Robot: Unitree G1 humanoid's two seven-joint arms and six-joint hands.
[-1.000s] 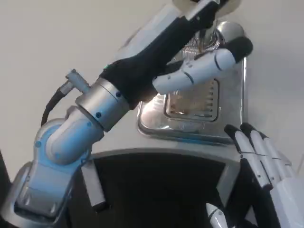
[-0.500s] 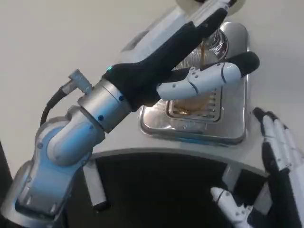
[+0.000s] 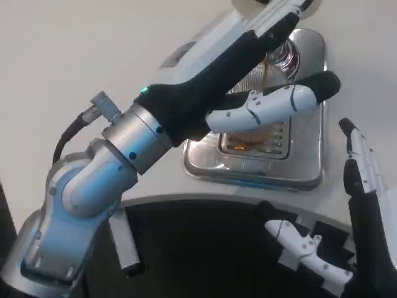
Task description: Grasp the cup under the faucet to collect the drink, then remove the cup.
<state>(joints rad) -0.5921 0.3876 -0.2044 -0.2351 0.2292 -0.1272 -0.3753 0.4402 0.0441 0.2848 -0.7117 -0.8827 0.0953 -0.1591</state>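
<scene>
A clear glass cup (image 3: pixel 284 59) stands under the faucet (image 3: pixel 273 5) at the top of the head view, and a thin brown stream (image 3: pixel 267 73) runs down into it. My left hand (image 3: pixel 254 68) reaches across from the lower left and is open above the cup, with its fingers (image 3: pixel 279 22) along the far side and its thumb (image 3: pixel 282 99) across the front. The lower part of the cup is hidden behind the thumb. My right hand (image 3: pixel 363 217) hovers at the lower right, fingers spread, holding nothing, apart from the cup.
A shiny metal drip tray (image 3: pixel 310 167) with a slotted grille (image 3: pixel 273 139) lies under the cup on the white table (image 3: pixel 74 56). My left forearm (image 3: pixel 124 149) crosses the middle of the picture. The table's curved front edge (image 3: pixel 186 202) runs below the tray.
The brown stream is still flowing into the cup. My left hand stayed nearly still. My right hand moved right and turned, its fingers spreading.
</scene>
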